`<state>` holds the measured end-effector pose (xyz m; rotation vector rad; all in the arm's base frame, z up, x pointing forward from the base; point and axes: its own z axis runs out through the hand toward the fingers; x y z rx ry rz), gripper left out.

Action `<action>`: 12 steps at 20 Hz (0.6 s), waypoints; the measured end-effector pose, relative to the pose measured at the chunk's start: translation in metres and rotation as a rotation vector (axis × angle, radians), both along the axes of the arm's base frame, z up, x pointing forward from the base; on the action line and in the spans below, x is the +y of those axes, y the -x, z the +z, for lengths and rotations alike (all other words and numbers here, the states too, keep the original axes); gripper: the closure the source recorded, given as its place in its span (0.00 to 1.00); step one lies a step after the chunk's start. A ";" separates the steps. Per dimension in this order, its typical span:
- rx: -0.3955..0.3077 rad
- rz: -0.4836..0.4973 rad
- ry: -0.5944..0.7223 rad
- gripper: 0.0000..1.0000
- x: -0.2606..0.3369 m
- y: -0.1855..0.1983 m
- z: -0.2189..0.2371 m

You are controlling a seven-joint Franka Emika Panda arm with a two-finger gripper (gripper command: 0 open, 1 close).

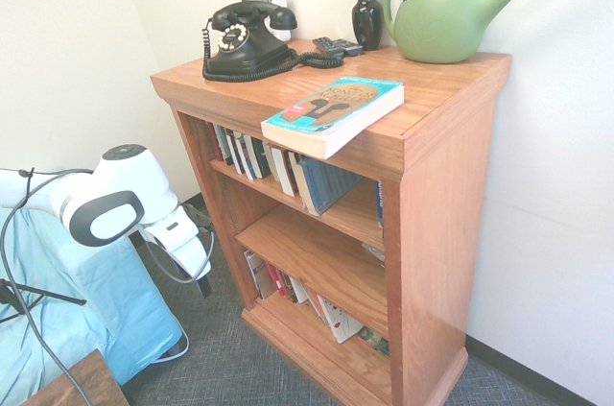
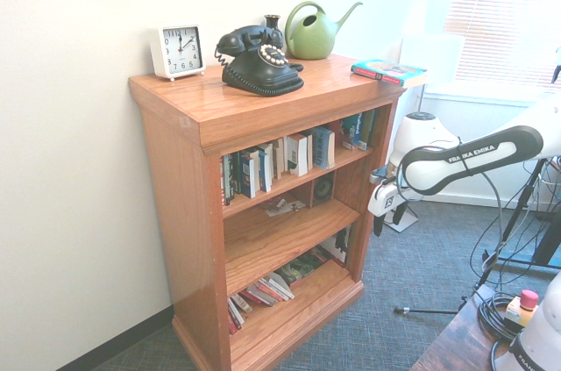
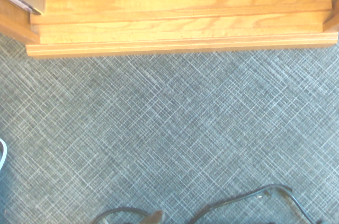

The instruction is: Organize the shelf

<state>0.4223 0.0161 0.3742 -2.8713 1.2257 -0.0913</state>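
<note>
our gripper [image 1: 200,272] hangs empty and spread over the carpet [image 3: 169,128], nothing begun. at two o'clock stands the shelf [image 1: 441,195]; the teal book [image 1: 334,114] overhanging its top likely needs reaching first.

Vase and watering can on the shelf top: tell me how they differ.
The vase is glossy black; the watering can is matte green. The vase is slim and upright with a narrow neck, while the can is squat and much wider. The can has a looped handle and long spout; the vase has neither. Both stand at the back of the shelf top, beside each other.
</note>
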 end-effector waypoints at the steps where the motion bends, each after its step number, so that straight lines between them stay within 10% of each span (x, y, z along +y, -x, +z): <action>1: -0.001 -0.001 0.000 0.00 0.000 -0.001 0.000; 12: -0.180 0.072 0.381 0.00 -0.064 -0.014 0.042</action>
